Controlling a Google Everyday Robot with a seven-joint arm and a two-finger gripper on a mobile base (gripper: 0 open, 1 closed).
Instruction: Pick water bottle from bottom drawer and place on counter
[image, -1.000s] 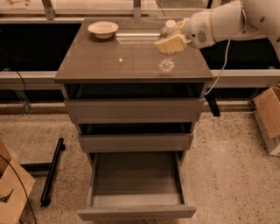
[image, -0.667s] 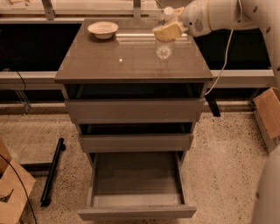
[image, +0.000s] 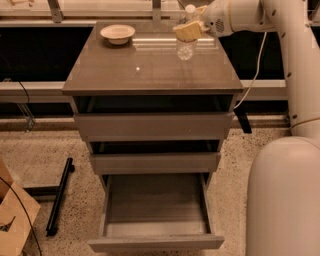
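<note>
The water bottle (image: 185, 48) is clear with a white cap and stands upright at the far right of the counter (image: 150, 70). My gripper (image: 188, 31) is opening around its upper body, the tan fingers (image: 183, 32) wrapping it. I cannot tell whether the bottle's base touches the counter or hangs just above it. The bottom drawer (image: 155, 210) is pulled fully open and holds nothing.
A shallow cream bowl (image: 117, 34) sits at the counter's far left. The two upper drawers (image: 152, 126) are slightly ajar. My arm's white body (image: 282, 195) fills the right side. A cardboard box (image: 12, 220) and a black bar (image: 60, 195) lie on the floor to the left.
My gripper has carried the water bottle toward the back of the counter and slightly left. The drawers and the bowl have not moved.
</note>
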